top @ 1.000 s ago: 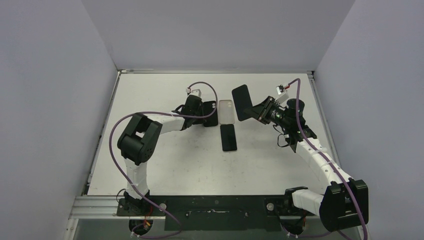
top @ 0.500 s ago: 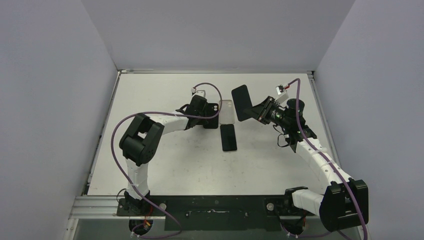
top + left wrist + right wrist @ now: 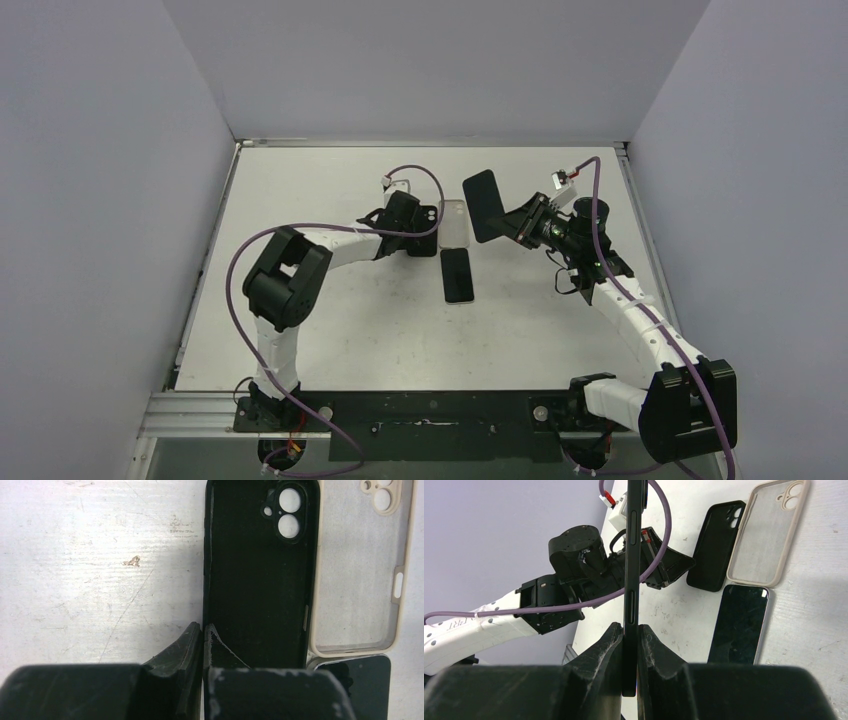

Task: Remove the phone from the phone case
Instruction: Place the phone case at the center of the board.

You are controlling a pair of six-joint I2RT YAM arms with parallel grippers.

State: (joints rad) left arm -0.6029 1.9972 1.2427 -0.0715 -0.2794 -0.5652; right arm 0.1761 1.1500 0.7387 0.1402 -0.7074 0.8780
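My right gripper [image 3: 522,226] [image 3: 630,630] is shut on a black phone [image 3: 482,205] [image 3: 632,555] and holds it edge-on in the air, clear of any case. The empty black phone case [image 3: 427,229] [image 3: 260,575] [image 3: 716,545] lies open side up on the table. My left gripper [image 3: 412,222] [image 3: 203,636] is shut on the case's left side wall, near its lower corner.
An empty beige case [image 3: 455,222] [image 3: 360,565] [image 3: 764,535] lies right beside the black one. A second phone [image 3: 458,275] [image 3: 362,677] [image 3: 741,625] lies screen up just below it. The left arm [image 3: 574,580] with its purple cable reaches in behind the held phone.
My left gripper has slid a little to the right with the black case, toward the beige case. The right arm and its phone have not moved.
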